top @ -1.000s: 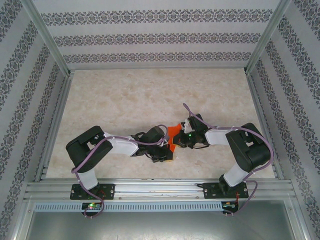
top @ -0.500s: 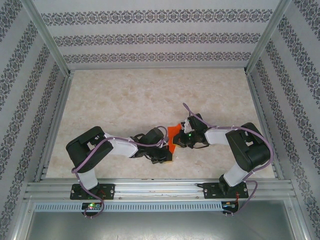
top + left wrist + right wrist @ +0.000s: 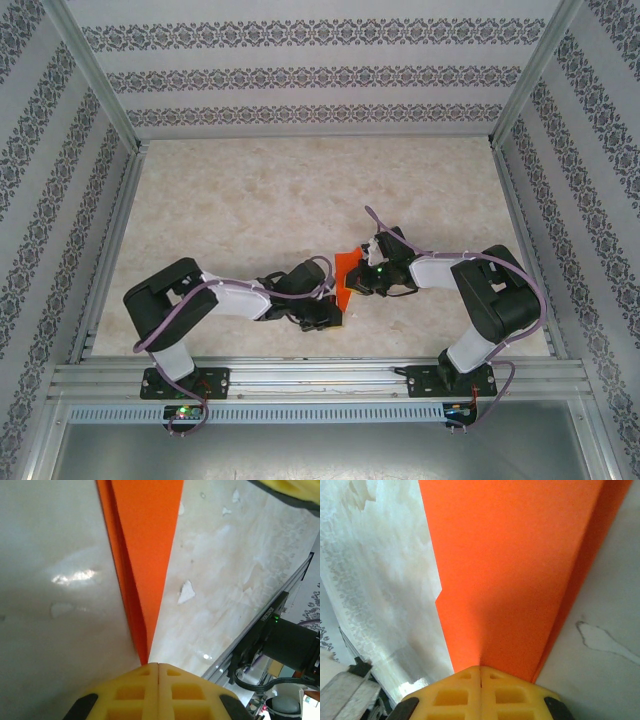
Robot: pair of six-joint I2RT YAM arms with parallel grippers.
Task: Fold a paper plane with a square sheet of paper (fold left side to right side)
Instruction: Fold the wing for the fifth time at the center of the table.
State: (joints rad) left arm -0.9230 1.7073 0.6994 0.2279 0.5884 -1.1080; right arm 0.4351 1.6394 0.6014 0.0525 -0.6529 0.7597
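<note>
the left gripper (image 3: 158,665) and right gripper (image 3: 480,669) each press down on the creased paper (image 3: 346,272) with their fingertips, jaws shut, at the near middle of the table (image 3: 250,200). the left arm has just drawn back slightly toward the near edge, likely tightening the fold.

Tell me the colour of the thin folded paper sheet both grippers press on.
The thin folded paper sheet is bright orange-red, clearest in the right wrist view.
</note>
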